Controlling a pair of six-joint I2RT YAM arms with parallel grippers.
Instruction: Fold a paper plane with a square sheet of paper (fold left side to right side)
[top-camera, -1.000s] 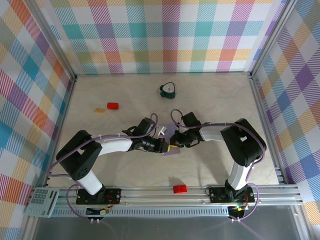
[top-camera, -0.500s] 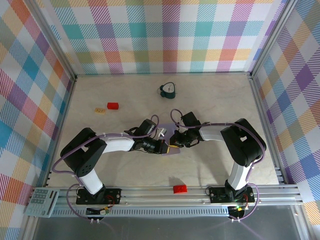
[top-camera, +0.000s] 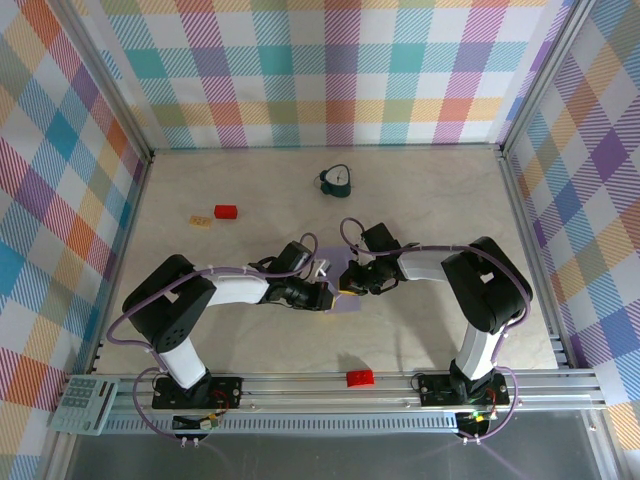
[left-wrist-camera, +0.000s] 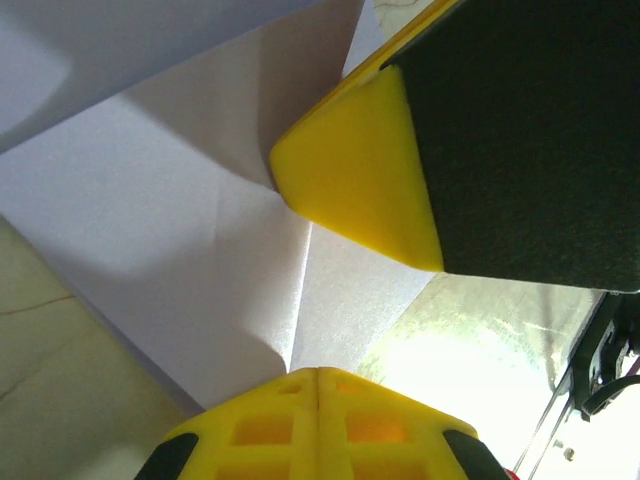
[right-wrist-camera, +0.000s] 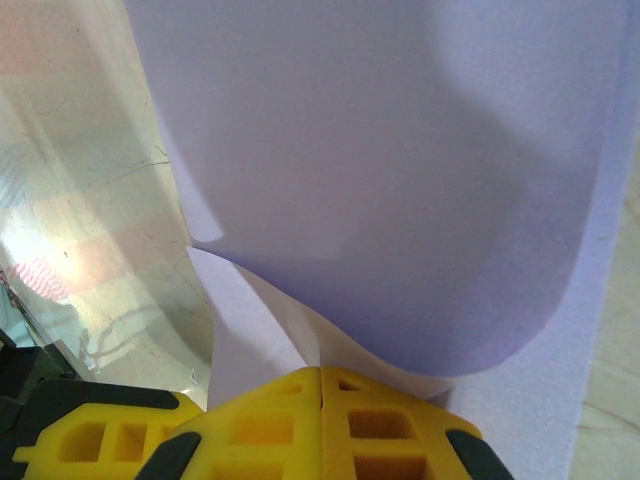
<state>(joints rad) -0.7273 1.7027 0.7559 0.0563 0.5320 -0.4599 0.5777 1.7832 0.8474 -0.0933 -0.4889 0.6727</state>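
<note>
The sheet of paper (top-camera: 347, 300) sits mid-tabletop (top-camera: 430, 210), where the two arms meet. The left gripper (left-wrist-camera: 318, 372) has its jaws clenched on a creased edge, probably to anchor that side against sliding. The right gripper (right-wrist-camera: 320, 370) is also pinched shut on the sheet, holding up a flap that curls overhead, apparently so it can be carried across for the fold.

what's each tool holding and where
Both seem to pinch the purple paper: left tool at a creased edge, right tool at the edge under the curled flap.
</note>
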